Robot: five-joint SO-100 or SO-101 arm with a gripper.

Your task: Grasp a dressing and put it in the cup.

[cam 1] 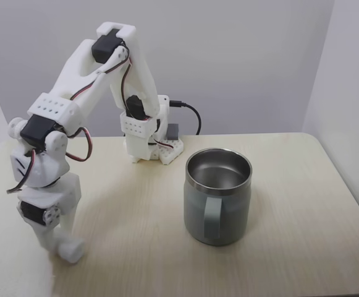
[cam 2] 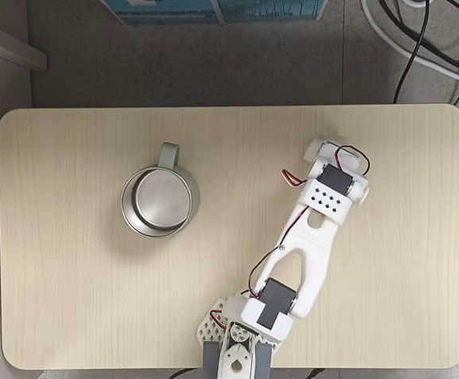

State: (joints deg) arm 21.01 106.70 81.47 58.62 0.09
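Pale wood desk (cam 1: 303, 204) against a grey wall carries the cup (cam 1: 217, 197), upright with its handle facing the camera. Well apart at the left, the gripper (cam 1: 65, 247) points down and touches the desk; I cannot tell whether its jaws are spread. No dressing can be made out.

Pale wooden table (cam 2: 71, 316) against grey walls (cam 1: 241, 55), grey floor (cam 2: 213, 63) with cables (cam 2: 419, 39).

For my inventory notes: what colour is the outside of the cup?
Matte grey-green, with a shiny metal rim; the cup shows this best in the fixed view from the side.
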